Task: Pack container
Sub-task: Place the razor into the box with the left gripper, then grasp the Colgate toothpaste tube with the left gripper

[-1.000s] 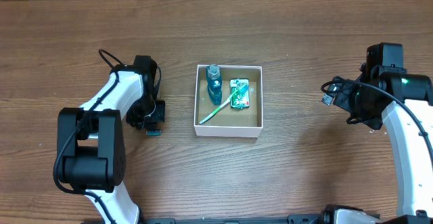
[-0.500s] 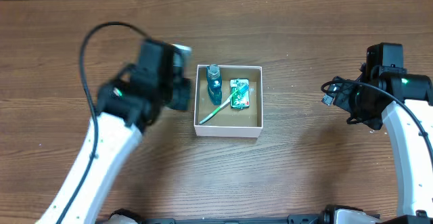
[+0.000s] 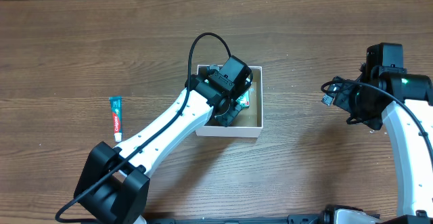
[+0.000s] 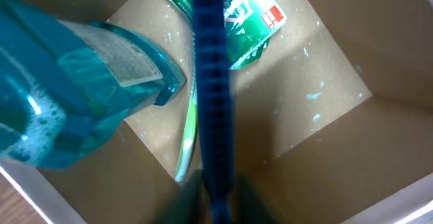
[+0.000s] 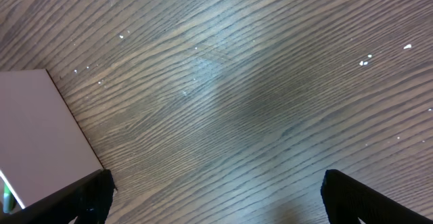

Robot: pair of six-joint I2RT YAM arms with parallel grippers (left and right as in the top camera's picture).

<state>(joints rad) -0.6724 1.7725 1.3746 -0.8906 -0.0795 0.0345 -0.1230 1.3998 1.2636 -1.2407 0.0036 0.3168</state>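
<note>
The container (image 3: 252, 126) is a shallow white-walled box with a brown floor (image 4: 304, 109). In it lie a teal bottle (image 4: 67, 102), a green packet (image 4: 254, 21) and a green-white toothbrush (image 4: 187, 139). My left gripper (image 3: 226, 105) hangs over the box's inside, shut on a thin dark blue ridged stick (image 4: 210, 75) that points down over the floor. In the overhead view the arm hides the bottle and the toothbrush. My right gripper (image 5: 216, 190) is open and empty over bare wood to the right of the box; it also shows in the overhead view (image 3: 346, 101).
A toothpaste tube (image 3: 116, 116) lies on the table far left of the box. The box's white outer wall (image 5: 34, 136) shows at the left of the right wrist view. The left arm (image 3: 162, 132) stretches diagonally from the front left.
The left arm has swung from the table's left side to over the box, carrying the dark blue stick. The toothpaste tube now shows where the arm was. The right arm has not moved.
</note>
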